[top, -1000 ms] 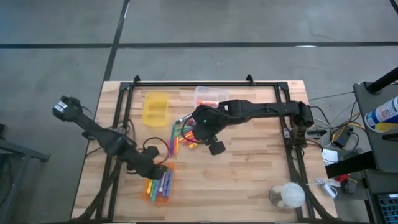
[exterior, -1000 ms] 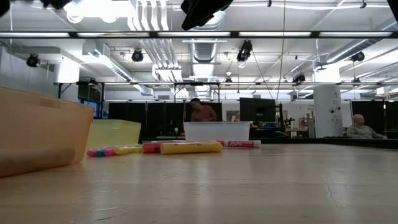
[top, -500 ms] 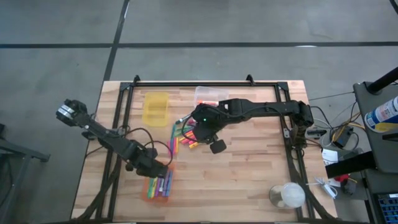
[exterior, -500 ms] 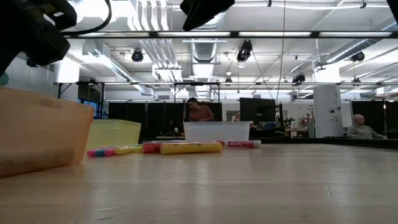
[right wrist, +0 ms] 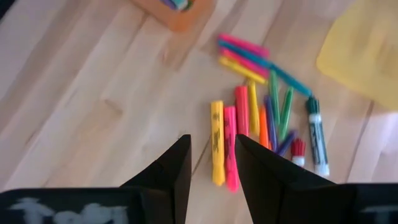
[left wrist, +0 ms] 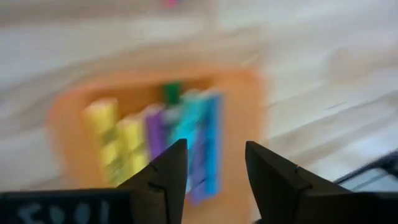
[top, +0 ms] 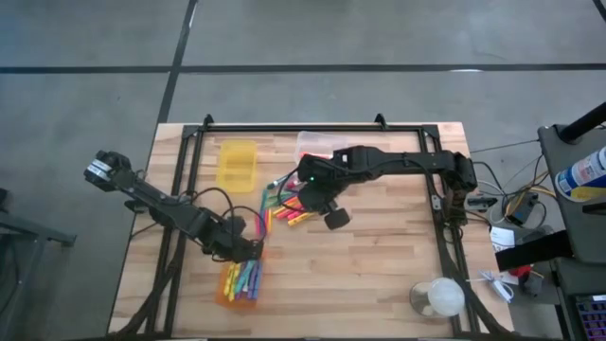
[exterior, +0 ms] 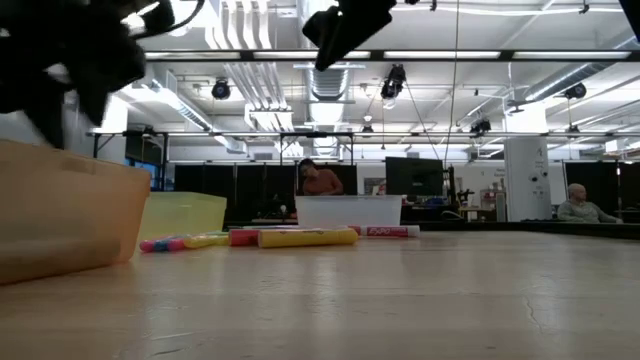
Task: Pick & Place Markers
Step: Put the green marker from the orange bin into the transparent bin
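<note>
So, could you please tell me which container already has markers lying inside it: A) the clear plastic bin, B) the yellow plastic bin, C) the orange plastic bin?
C: the orange plastic bin holds several bright markers side by side, seen from above and past the left pincer.

Light wooden slat table [top: 379, 265] with black metal frame rails along its edges. Translucent yellow plastic bin [top: 237, 166] at far left part of table; clear plastic bin [top: 317, 144] just right of it at far edge. Small orange plastic bin [top: 239, 284] near the front left. Round clear plastic lidded cup [top: 437, 298] at front right corner. Grey concrete floor around. Low view: two seated people [exterior: 320, 181] in the room behind.
</note>
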`<control>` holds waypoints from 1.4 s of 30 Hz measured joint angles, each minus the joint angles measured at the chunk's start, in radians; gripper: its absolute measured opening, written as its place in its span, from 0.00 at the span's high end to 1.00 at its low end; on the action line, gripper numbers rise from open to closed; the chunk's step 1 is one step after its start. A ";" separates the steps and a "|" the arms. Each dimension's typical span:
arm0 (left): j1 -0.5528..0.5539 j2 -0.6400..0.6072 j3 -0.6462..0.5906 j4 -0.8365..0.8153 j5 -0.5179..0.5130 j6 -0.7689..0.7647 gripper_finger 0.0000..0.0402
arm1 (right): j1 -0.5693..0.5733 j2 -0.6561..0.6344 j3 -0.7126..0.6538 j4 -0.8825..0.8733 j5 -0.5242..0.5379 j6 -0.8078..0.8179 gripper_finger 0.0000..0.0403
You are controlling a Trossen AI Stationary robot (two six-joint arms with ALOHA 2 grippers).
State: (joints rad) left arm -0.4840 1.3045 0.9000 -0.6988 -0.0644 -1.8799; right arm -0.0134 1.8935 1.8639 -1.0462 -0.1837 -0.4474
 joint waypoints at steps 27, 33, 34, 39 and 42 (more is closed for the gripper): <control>0.022 0.104 -0.102 0.289 0.073 -0.031 0.62 | -0.018 -0.001 -0.021 -0.029 0.000 0.009 0.80; 0.021 0.092 -0.144 0.338 0.083 -0.042 0.62 | -0.018 -0.001 -0.021 -0.032 -0.001 0.004 0.79; 0.021 0.083 -0.146 0.354 0.083 -0.043 0.62 | -0.018 -0.001 -0.021 -0.032 0.000 0.004 0.79; 0.019 0.029 -0.124 0.393 0.054 -0.060 0.62 | -0.018 -0.001 -0.021 -0.039 -0.001 0.002 0.81; 0.008 0.003 -0.115 0.371 0.052 -0.059 0.62 | -0.018 -0.001 -0.021 -0.038 -0.001 -0.007 0.82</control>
State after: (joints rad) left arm -0.4765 1.3074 0.7849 -0.3277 -0.0128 -1.9388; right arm -0.0311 1.8923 1.8427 -1.0846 -0.1844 -0.4546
